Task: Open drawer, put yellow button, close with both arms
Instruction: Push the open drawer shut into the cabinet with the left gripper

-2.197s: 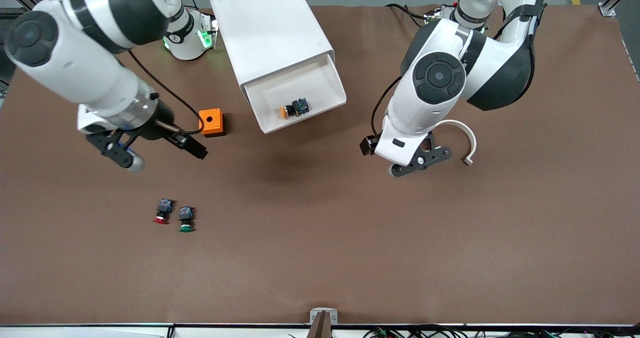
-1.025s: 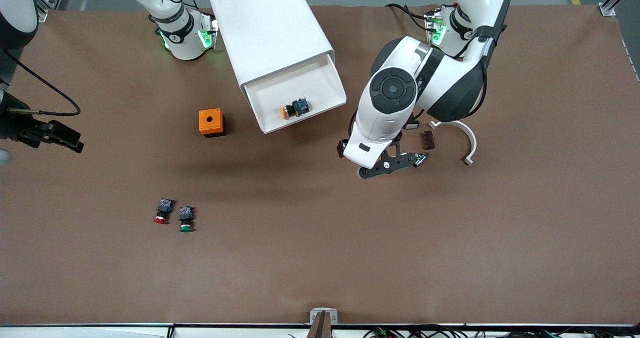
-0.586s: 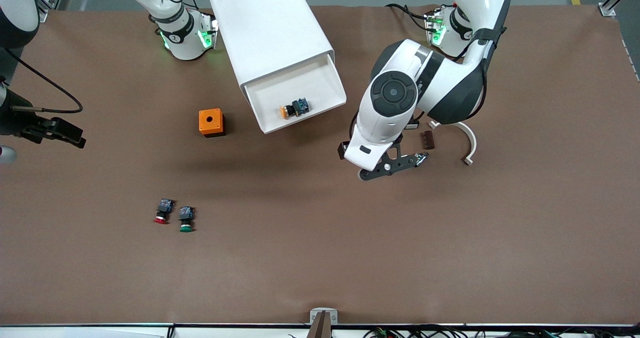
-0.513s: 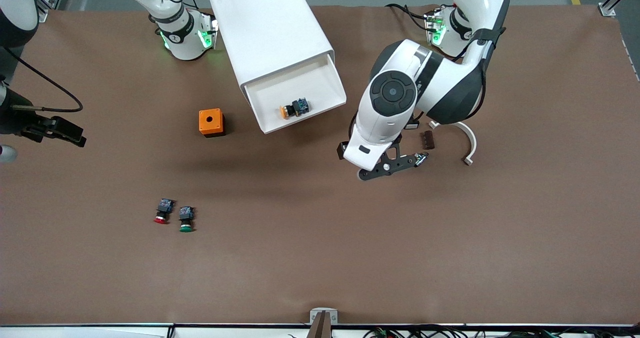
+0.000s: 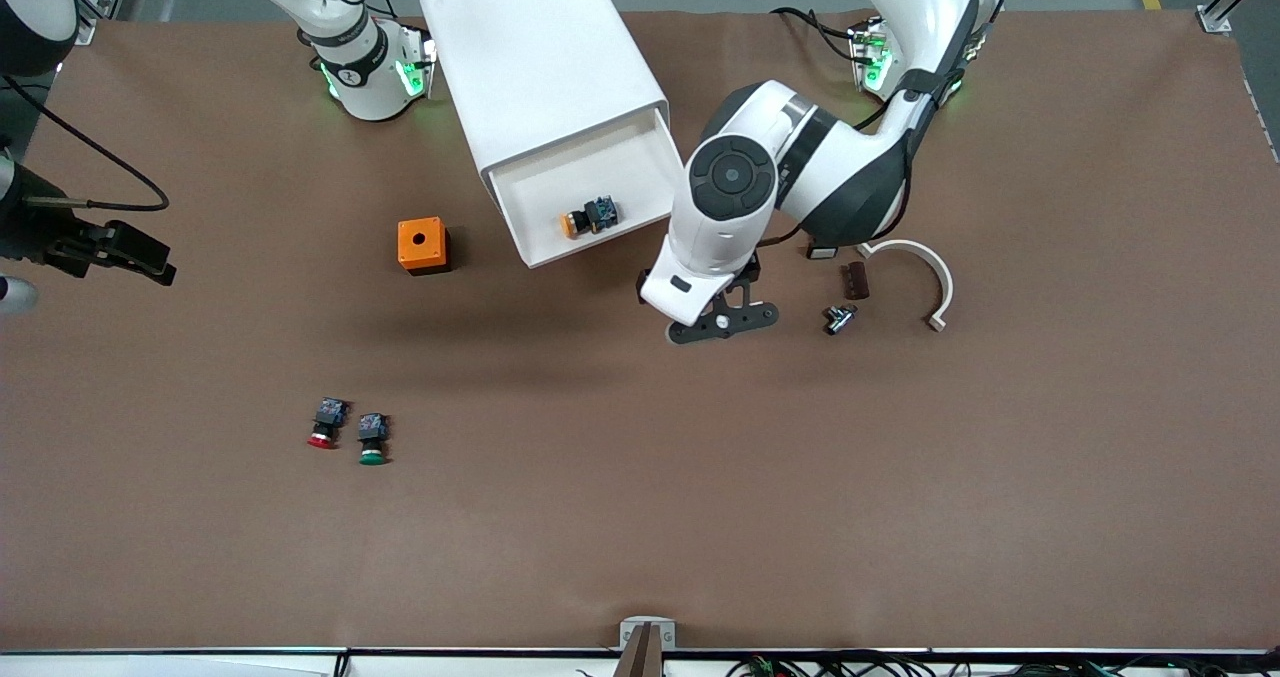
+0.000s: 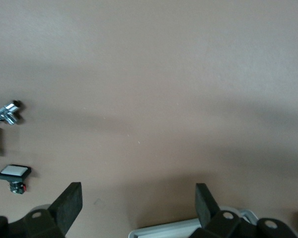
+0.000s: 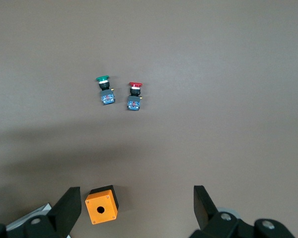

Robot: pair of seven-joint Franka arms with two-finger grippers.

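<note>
The white cabinet (image 5: 545, 67) lies near the robots' bases. Its top drawer (image 5: 640, 172) is pulled open. The yellow button (image 5: 588, 217) lies on its side in the drawer. My left gripper (image 5: 722, 322) is open and empty over the bare table, just off the drawer's front corner at the left arm's end. In the left wrist view its jaws (image 6: 138, 203) stand wide apart, with the drawer's rim (image 6: 179, 230) showing between them. My right gripper (image 7: 134, 208) is open and empty, high over the right arm's end of the table.
An orange box (image 5: 422, 245) with a hole stands beside the drawer. A red button (image 5: 324, 425) and a green button (image 5: 372, 438) lie nearer the camera. A white curved piece (image 5: 925, 277), a brown block (image 5: 854, 280) and a small metal part (image 5: 838, 317) lie near the left arm.
My left arm has swung toward the drawer's front corner, uncovering the small metal part. My right arm earlier pulled out to the table's edge and has since hardly moved.
</note>
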